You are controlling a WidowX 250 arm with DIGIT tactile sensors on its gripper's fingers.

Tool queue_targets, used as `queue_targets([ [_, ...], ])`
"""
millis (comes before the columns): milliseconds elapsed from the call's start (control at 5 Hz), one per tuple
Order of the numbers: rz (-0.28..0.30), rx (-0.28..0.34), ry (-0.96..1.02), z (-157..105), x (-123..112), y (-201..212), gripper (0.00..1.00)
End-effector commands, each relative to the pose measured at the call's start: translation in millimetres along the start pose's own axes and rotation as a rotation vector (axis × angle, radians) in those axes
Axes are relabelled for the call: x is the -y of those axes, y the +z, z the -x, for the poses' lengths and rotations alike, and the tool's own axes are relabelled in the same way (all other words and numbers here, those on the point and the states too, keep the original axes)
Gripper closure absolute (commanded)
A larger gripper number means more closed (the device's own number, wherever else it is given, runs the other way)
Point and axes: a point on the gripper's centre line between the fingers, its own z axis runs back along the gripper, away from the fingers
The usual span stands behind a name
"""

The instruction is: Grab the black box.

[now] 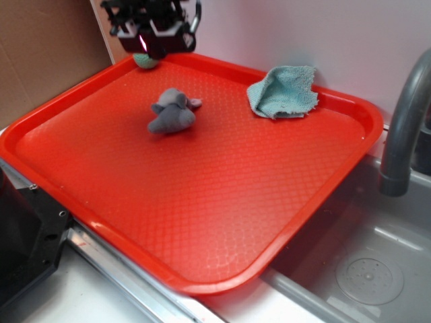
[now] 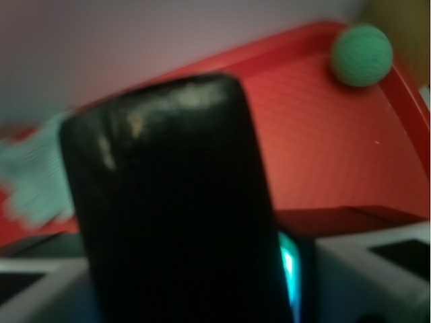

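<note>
Wrist view: the box (image 2: pixel 175 202) fills the centre of the frame, close to the lens, long axis nearly upright with its top leaning slightly left; rounded upper corners, matte black face with pale scuffs near the top. Its lower part sits between grey finger blocks (image 2: pixel 374 276) at the bottom corners, so the gripper appears clamped on it, though the contact itself is out of frame. Exterior view: the gripper (image 1: pixel 153 33) hangs above the far left corner of the tray (image 1: pixel 202 195); the box cannot be made out there against the dark gripper body. A green ball (image 2: pixel 361 55) lies in that same tray corner, clear in the wrist view but mostly hidden under the gripper from outside. Only the exterior view shows the grey plush (image 1: pixel 173 112), resting on the tray near its far middle, and a faucet (image 1: pixel 404 128) beyond the tray's right edge. A teal cloth (image 1: pixel 284 91) lies at the tray's far right corner; the wrist view shows it only as a blur at left.
</note>
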Motion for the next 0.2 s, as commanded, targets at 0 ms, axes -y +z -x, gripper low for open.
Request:
queue_targets([
  [0, 0.04, 0.075, -0.132, 10.4, 26.4, 80.0, 1.0],
])
